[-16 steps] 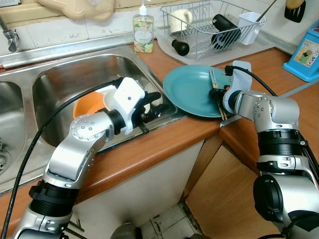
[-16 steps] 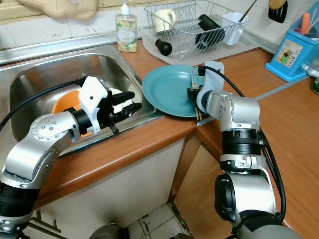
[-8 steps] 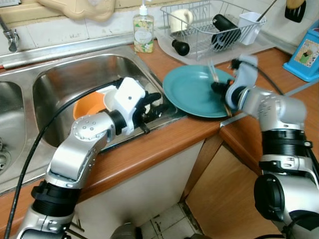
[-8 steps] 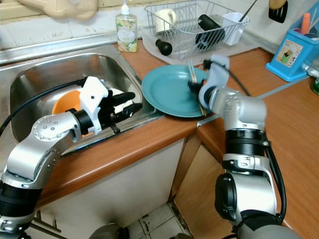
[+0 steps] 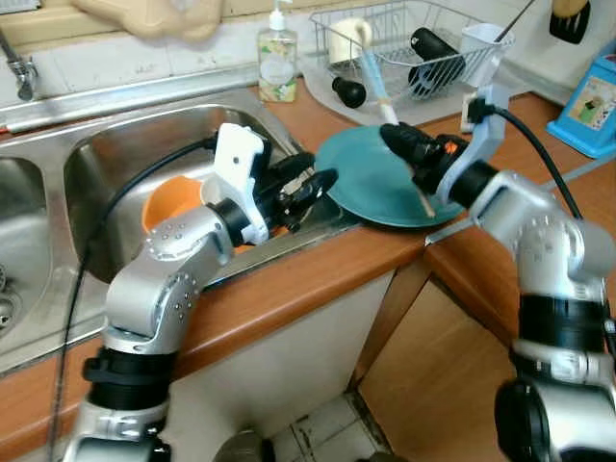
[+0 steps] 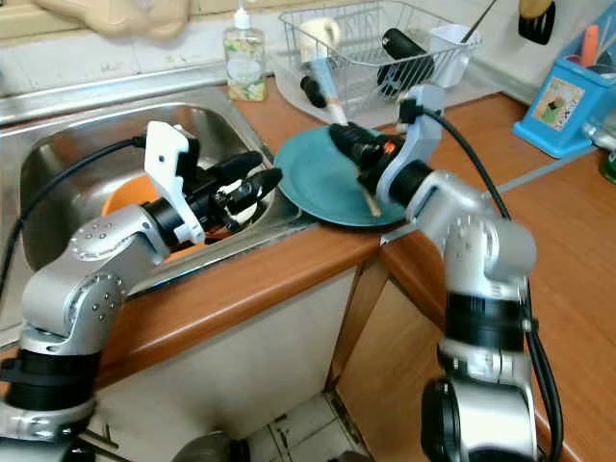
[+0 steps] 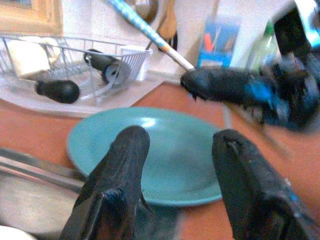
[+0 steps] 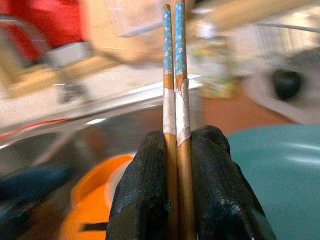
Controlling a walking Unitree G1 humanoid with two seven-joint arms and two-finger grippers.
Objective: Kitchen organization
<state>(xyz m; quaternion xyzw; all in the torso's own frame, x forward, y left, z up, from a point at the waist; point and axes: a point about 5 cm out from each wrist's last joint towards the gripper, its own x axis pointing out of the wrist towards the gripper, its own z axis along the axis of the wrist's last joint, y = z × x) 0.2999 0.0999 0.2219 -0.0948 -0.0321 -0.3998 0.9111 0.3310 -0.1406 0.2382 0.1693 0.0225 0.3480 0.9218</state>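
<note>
A pair of wooden chopsticks (image 5: 373, 77) with blue patterned tops is pinched in my right gripper (image 5: 388, 138), which is shut on them above the teal plate (image 5: 364, 188) on the wooden counter. In the right wrist view the chopsticks (image 8: 175, 95) stick out between the black fingers (image 8: 142, 180), pointing toward the sink. My left gripper (image 5: 318, 183) hovers open at the sink's right rim, its fingers aimed at the plate's left edge. An orange bowl (image 5: 171, 204) with a white dish lies in the sink behind it.
A wire dish rack (image 5: 414, 43) with a mug, a black bottle and a white cup stands at the back. A soap bottle (image 5: 276, 63) is by the sink, a blue box (image 5: 592, 106) at far right. The counter edge drops to the floor.
My right gripper has lifted the chopsticks off the plate and swung left over it, tips now up and toward the sink. My left gripper rose and moved toward the plate's rim.
</note>
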